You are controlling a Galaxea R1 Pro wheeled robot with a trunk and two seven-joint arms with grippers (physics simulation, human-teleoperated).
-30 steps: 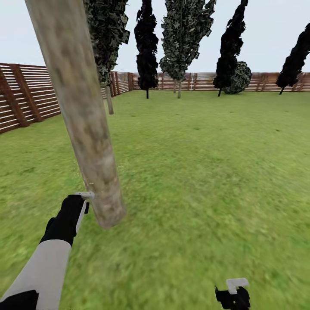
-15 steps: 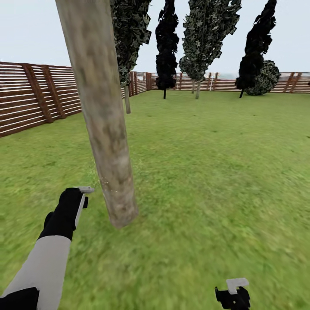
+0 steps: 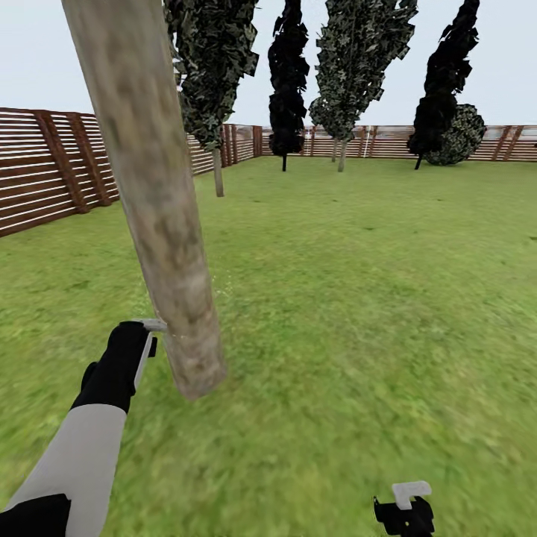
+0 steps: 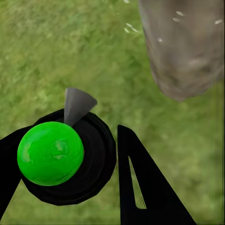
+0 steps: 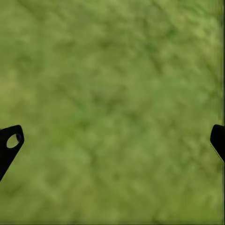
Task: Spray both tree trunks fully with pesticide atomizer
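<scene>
Pesticide atomizer (image 4: pixel 61 154), black round body with glossy green ball top and grey cone nozzle, sits clamped between the left gripper (image 4: pixel 70 178) fingers. Nozzle points toward the pale grey-tan mottled tree trunk (image 3: pixel 153 216); white specks show on the bark beside it. In the head view the trunk's long axis tilts, top toward 11 o'clock, base just beside the left gripper at its 3 o'clock. No labels or writing legible. Green lawn (image 3: pixel 358 298) lies open from 12 to 4 o'clock; brown slat fence (image 3: pixel 45 171) at 10. Right gripper (image 5: pixel 112 140) fingers spread apart over grass.
</scene>
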